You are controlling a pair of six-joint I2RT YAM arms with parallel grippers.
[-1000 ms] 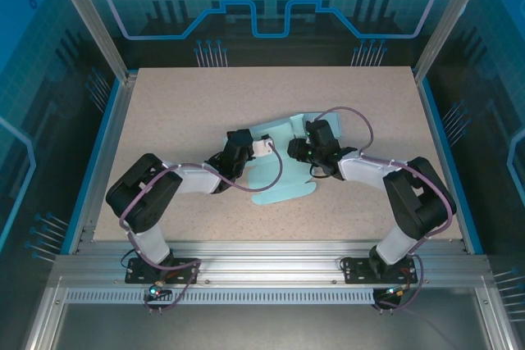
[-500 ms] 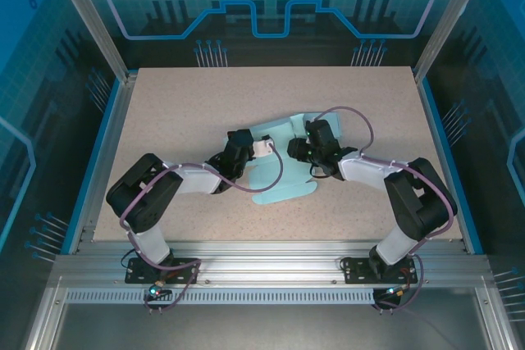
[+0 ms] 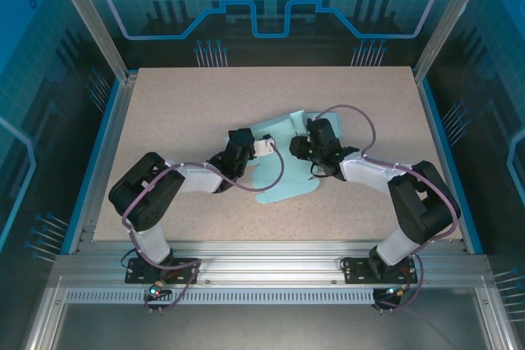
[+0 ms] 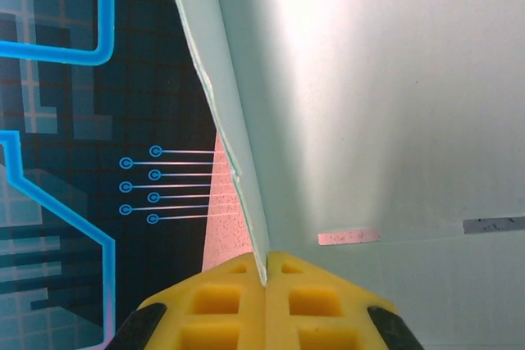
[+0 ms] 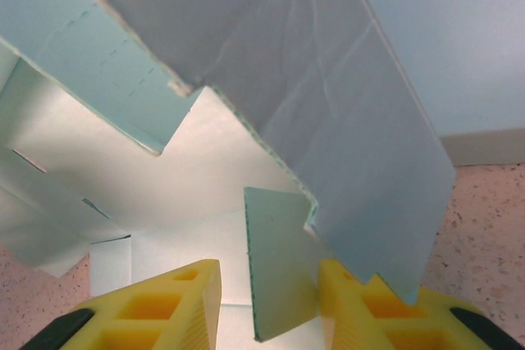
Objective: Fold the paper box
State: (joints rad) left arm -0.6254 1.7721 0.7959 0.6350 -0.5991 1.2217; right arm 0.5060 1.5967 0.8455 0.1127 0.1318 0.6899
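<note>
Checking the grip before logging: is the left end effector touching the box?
Touching. The left wrist view shows the left end effector shut, its yellow fingers pressed together with the box edge pinched between them.

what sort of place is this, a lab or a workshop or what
Most likely a robotics lab test cell: a left arm and right arm bolted to an aluminium frame, a speckled table with a paper box on it, and blue circuit-pattern panels walling it in.

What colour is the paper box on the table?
The paper box is pale mint green, plain with no print. The right wrist view shows it best.
</note>
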